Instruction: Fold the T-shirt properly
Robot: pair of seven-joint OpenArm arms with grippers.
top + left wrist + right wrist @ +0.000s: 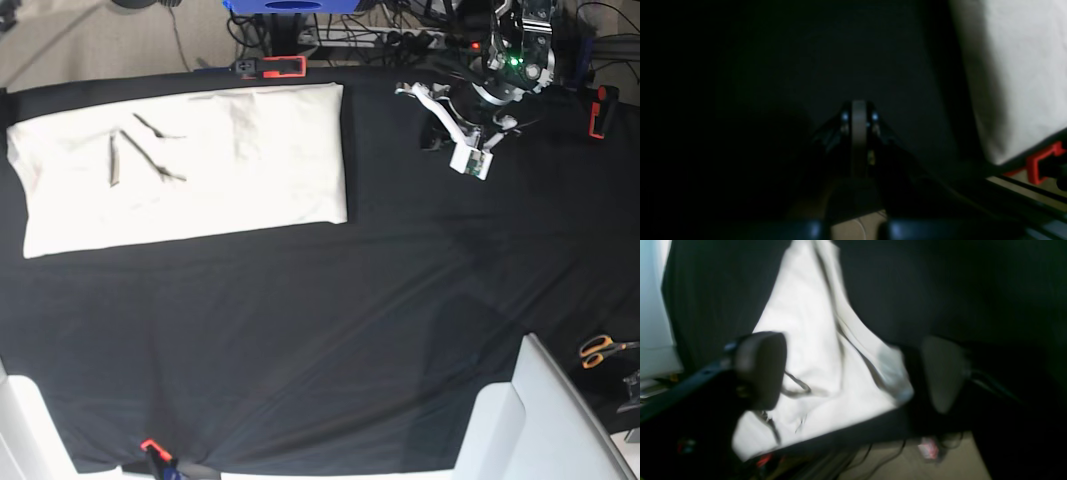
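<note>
A black tablecloth [330, 310] covers the bench, creased in long shallow folds toward the near edge. Orange-handled scissors [601, 348] lie on it at the right edge of the base view. Red clamps grip the cloth's border — one at the far edge [270, 67], one at the far right [600, 108], a small one at the near edge [151, 447]. Beyond the far edge sit a blue stand [290, 6] and a tangle of cables [400, 30] on the floor.
</note>
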